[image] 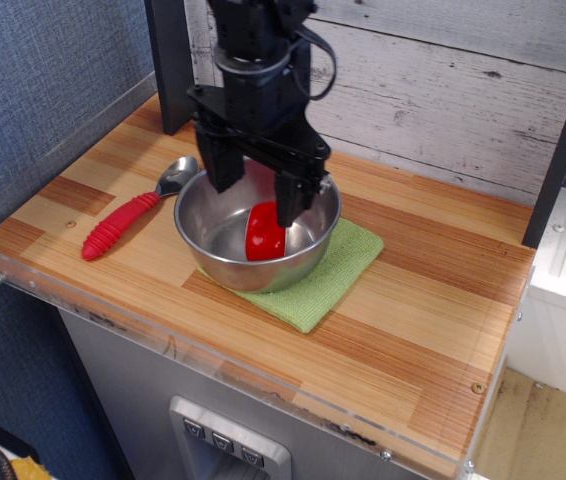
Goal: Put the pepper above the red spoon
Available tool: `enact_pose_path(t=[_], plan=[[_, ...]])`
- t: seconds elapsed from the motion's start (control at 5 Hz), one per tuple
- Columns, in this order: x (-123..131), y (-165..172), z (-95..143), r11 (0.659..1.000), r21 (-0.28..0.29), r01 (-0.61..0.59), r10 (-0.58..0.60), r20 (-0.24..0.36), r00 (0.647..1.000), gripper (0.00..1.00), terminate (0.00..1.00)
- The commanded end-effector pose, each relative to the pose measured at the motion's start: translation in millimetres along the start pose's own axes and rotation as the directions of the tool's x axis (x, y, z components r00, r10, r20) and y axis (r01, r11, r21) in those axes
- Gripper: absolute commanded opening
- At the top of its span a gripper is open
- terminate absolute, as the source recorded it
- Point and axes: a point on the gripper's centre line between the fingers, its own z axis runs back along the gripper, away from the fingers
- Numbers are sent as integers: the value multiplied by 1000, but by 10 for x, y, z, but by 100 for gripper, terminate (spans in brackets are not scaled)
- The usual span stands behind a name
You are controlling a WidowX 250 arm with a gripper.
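The pepper (263,236), a small glossy red piece, lies inside the steel bowl (213,262) near its middle. The red spoon (131,216) lies on the wooden counter left of the bowl, with its silver head touching or close to the bowl's rim and its ribbed handle pointing to the front left. My gripper (256,198) is open and empty. It hangs over the bowl with its two black fingers straddling the space just above and behind the pepper. The right fingertip overlaps the pepper's top in this view.
A green cloth (323,275) lies under the bowl's right side. A dark post (175,70) stands at the back left. A clear plastic rim (83,300) edges the counter's front and left. A whitewashed plank wall (463,90) is behind.
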Motion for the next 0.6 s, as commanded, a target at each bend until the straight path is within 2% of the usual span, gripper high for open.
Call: enact_pose_path(t=[0.0, 0.2, 0.4], plan=[[-7, 59, -179, 989, 6, -146, 146, -32, 989, 100, 0], [2, 59, -355, 987, -12, -161, 160, -53, 986, 100, 0], [22, 72, -408, 985, -8, -171, 170, -50, 984, 100, 0]])
